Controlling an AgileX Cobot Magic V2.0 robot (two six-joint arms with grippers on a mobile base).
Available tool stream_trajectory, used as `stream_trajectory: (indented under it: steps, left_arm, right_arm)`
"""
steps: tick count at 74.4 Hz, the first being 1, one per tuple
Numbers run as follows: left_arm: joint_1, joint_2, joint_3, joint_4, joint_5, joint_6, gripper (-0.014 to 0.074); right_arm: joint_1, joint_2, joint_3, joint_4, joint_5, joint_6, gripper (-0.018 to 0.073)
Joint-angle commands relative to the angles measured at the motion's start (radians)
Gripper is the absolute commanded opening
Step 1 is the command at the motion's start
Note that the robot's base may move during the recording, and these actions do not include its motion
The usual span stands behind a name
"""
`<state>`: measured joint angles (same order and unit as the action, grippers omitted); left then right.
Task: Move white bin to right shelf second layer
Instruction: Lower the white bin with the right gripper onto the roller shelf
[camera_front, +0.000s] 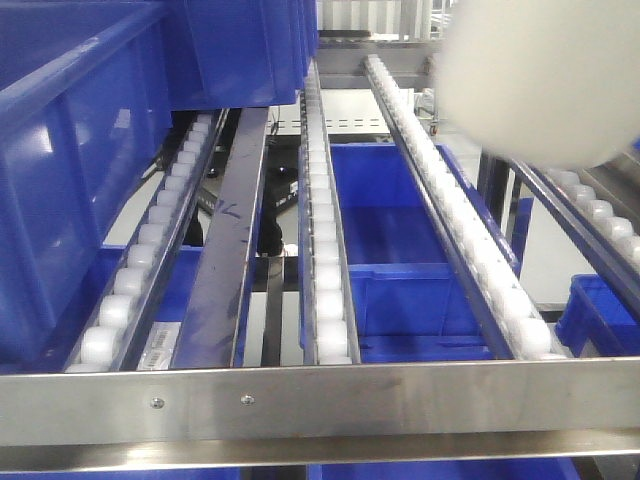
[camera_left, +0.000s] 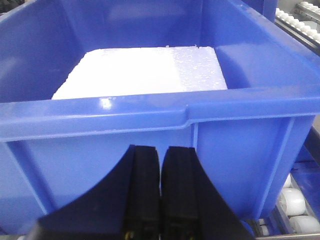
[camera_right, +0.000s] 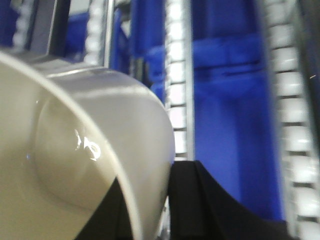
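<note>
At the left, the left hand (camera_left: 160, 192) has its fingers pressed together on nothing, facing a blue crate (camera_left: 150, 125) that holds a white slab (camera_left: 145, 72). In the middle, roller lanes (camera_front: 325, 250) run behind the steel front rail (camera_front: 320, 400). At the right, the right hand (camera_right: 147, 205) pinches the wall of the white bin (camera_front: 540, 80), held in the air above the right-hand lanes. This looks like the carry-in step. Next, it needs lowering squarely onto the rollers, then release.

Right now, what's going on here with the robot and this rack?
The right gripper is clamped on the rim of the white bin, holding it over the right side of the roller shelf. It is not touching the rollers. The left gripper is shut and empty, facing a blue crate with a white slab inside.
</note>
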<state>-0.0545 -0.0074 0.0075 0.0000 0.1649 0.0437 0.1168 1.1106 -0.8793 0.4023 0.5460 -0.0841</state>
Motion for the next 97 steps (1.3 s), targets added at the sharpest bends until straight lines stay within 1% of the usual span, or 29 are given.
stream_trajectory:
  steps: [1, 8, 15, 38, 57, 97]
  left_arm:
    - [-0.003, -0.014, 0.037, 0.0, -0.087, -0.005, 0.0085]
    - [-0.003, -0.014, 0.037, 0.0, -0.087, -0.005, 0.0085]
    - [-0.003, -0.014, 0.037, 0.0, -0.087, -0.005, 0.0085]
    - [-0.003, -0.014, 0.037, 0.0, -0.087, -0.005, 0.0085]
    - [-0.003, -0.014, 0.037, 0.0, -0.087, -0.005, 0.0085]
    - [-0.003, -0.014, 0.037, 0.0, -0.087, -0.005, 0.0085]
  right_arm:
    - [0.047, 0.038, -0.066, 0.029, -0.061, -0.023, 0.0055]
    - [0.093, 0.099, -0.087, 0.029, -0.061, -0.034, 0.0055]
    - [0.112, 0.143, -0.091, 0.029, -0.063, -0.034, 0.0055]
    - [0.113, 0.217, -0.091, 0.022, -0.063, -0.034, 0.0055]
    - [0.112, 0.269, -0.091, -0.037, -0.04, -0.034, 0.0055]
    - [0.112, 0.385, -0.091, -0.038, -0.077, -0.034, 0.0055]
